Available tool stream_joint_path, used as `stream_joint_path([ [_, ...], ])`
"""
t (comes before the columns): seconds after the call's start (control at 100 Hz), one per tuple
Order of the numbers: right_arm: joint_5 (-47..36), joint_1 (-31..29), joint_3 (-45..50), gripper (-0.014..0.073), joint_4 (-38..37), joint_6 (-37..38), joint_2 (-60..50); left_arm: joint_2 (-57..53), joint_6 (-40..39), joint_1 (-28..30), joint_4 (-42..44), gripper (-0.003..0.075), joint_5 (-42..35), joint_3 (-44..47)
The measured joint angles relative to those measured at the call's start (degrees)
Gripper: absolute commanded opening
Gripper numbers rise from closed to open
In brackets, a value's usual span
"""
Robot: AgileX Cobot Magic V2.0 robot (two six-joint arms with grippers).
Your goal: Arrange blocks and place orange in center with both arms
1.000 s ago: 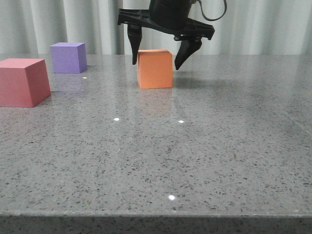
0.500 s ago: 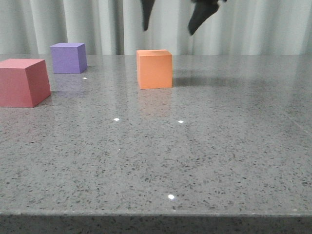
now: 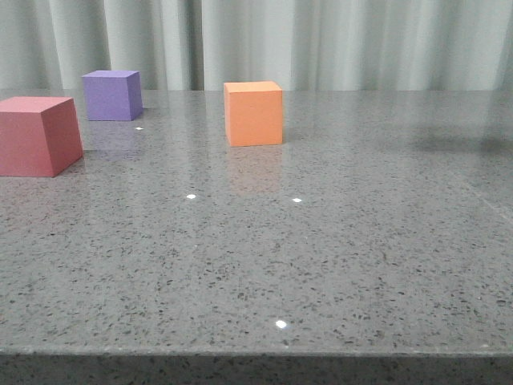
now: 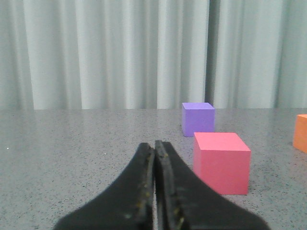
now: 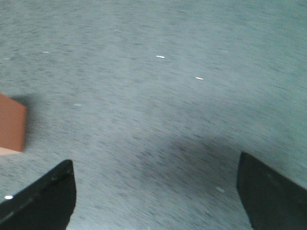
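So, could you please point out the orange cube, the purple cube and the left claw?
orange cube (image 3: pixel 253 116): front view, middle of its front face.
purple cube (image 3: pixel 109 99): front view, front face.
left claw (image 4: pixel 154 179): left wrist view, seam between its closed fingertips.

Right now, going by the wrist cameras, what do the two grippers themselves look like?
Both are plain black. The left gripper shows two matte tapered jaws that broaden toward the base, with small pale flecks along their inner edges. The right gripper shows only two dark, blurred jaw tips at the frame corners. No cables, labels or markings are visible, and neither arm appears in the front view.
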Motion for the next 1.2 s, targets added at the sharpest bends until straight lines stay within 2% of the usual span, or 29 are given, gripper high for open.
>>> stream_joint_path([
  [0.26,-9.89,-7.90,20.85,0.0666,-0.25,-0.13,-20.33,0.00,0.00,0.00,0.00,-0.0019,0.00,0.00],
  [0.53,-23.85,-8.62,39.31,0.0666,-0.68,-0.13,-40.16,0.00,0.00,0.00,0.00,-0.0019,0.00,0.00],
  [0.77,-25.35,-8.62,49.32,0.0666,-3.16,-0.16,-49.65,0.00,0.00,0.00,0.00,-0.0019,0.00,0.00],
  [0.94,-28.64,-8.62,51.38,0.0658,-3.90,-0.16,-51.35,0.00,0.00,0.00,0.00,-0.0019,0.00,0.00],
  [1.06,-29.89,-8.62,51.38,0.0570,-4.94,-0.26,-51.44,0.00,0.00,0.00,0.00,-0.0019,0.00,0.00],
  [1.13,-30.00,-8.62,51.38,0.0465,-5.33,-0.26,-51.44,0.00,0.00,0.00,0.00,-0.0019,0.00,0.00],
  [1.2,-30.12,-8.62,51.38,0.0325,-5.48,-0.26,-51.44,0.00,0.00,0.00,0.00,-0.0019,0.00,0.00],
])
